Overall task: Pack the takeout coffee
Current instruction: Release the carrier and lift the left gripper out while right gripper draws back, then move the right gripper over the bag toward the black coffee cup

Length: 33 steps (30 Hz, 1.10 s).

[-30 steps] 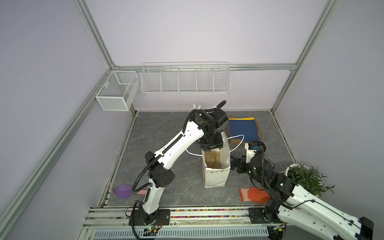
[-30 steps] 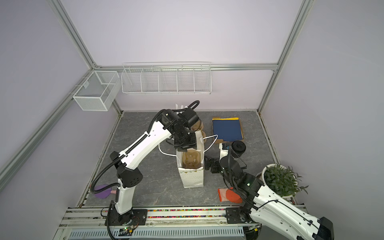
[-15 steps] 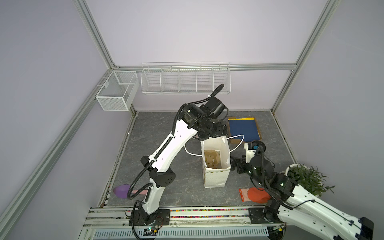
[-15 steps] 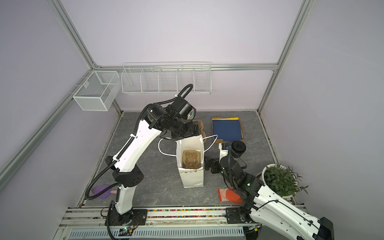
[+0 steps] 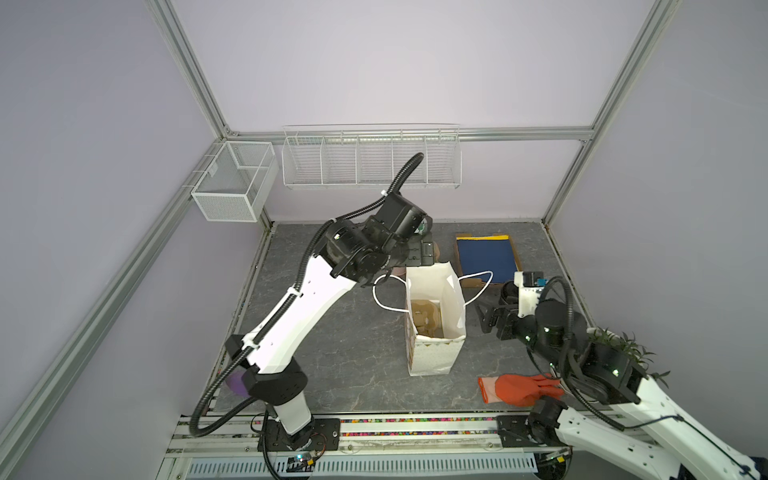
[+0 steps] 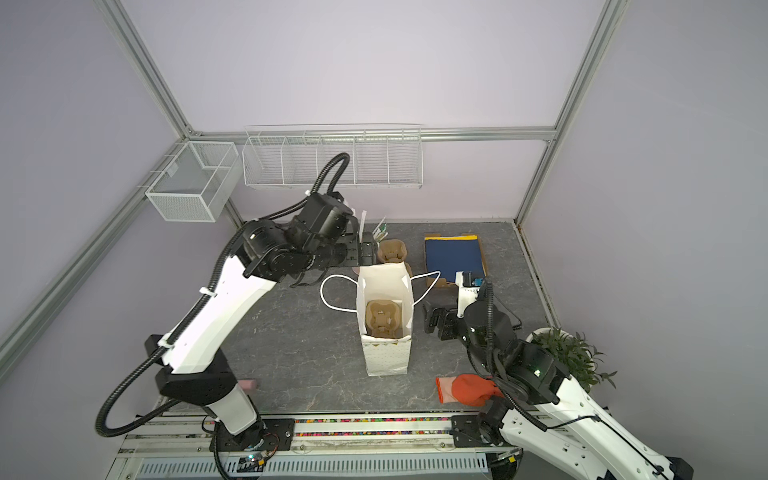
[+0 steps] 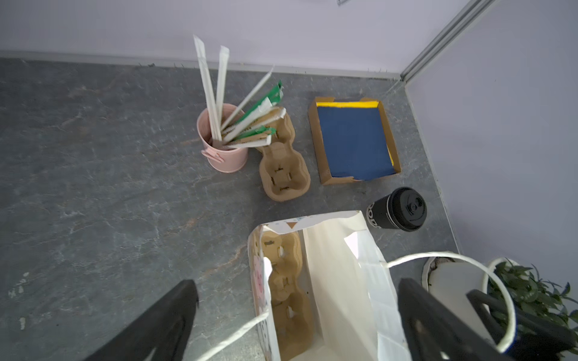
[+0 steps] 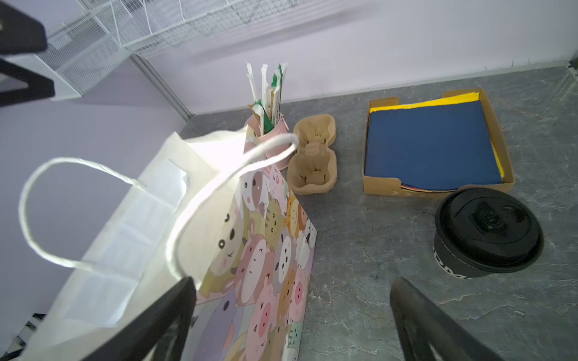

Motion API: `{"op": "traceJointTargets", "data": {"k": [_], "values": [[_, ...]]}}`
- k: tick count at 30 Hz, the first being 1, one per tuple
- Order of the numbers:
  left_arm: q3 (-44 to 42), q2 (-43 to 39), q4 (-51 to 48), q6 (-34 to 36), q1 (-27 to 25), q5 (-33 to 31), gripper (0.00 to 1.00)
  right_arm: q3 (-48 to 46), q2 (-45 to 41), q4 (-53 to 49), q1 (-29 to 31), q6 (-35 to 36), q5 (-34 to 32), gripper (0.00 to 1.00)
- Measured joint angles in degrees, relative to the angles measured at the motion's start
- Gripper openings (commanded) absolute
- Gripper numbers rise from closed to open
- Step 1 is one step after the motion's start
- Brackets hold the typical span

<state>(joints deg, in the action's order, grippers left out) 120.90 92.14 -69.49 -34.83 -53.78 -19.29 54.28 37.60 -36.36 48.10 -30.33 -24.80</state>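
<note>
Grey tabletop [image 7: 93,187]: coffee cup [image 7: 397,209] nr paper bag [image 7: 337,275] w/ carrier [image 7: 287,293] inside.

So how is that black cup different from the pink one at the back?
The black cup is shut with a lid; the pink cup is open and holds wrapped straws. The black cup has white lettering; the pink cup looks plain with a small handle. The black cup stands by the cardboard tray; the pink cup by a brown carrier. Both stand upright on the table.

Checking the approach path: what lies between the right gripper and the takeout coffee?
Only bare grey tabletop separates the right gripper from the takeout coffee in the right wrist view.
</note>
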Motion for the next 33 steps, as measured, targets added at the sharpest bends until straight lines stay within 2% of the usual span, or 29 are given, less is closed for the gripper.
{"op": "traceJointTargets", "data": {"k": [7,14,19,23,27,31,33], "values": [[-30.34,-22.58,23.93,6.58,2.97,-6.71,1.0,9.49,-0.2,-9.42,0.0,1.7,4.07,0.98],[-47.45,-33.31,32.35,14.32,5.99,-13.31,1.0,14.78,5.18,-12.98,0.02,0.74,12.61,0.86],[-54.12,-35.76,33.42,18.99,6.8,-18.34,1.0,16.52,14.14,-14.19,0.24,-0.13,14.34,0.78],[-58.27,-37.64,35.39,21.0,6.91,-21.86,1.0,18.18,19.32,-14.95,0.94,-0.42,13.92,0.68],[-59.14,-38.91,36.63,21.51,8.68,-22.58,1.0,20.92,24.61,-15.72,1.64,-0.44,12.5,0.56],[-59.14,-39.39,36.72,20.85,11.54,-22.23,1.0,23.06,29.57,-17.09,1.88,-0.48,9.38,0.51],[-59.17,-39.65,36.74,20.5,11.85,-22.21,1.0,23.58,31.41,-18.32,1.88,-0.55,7.8,0.45]]}}
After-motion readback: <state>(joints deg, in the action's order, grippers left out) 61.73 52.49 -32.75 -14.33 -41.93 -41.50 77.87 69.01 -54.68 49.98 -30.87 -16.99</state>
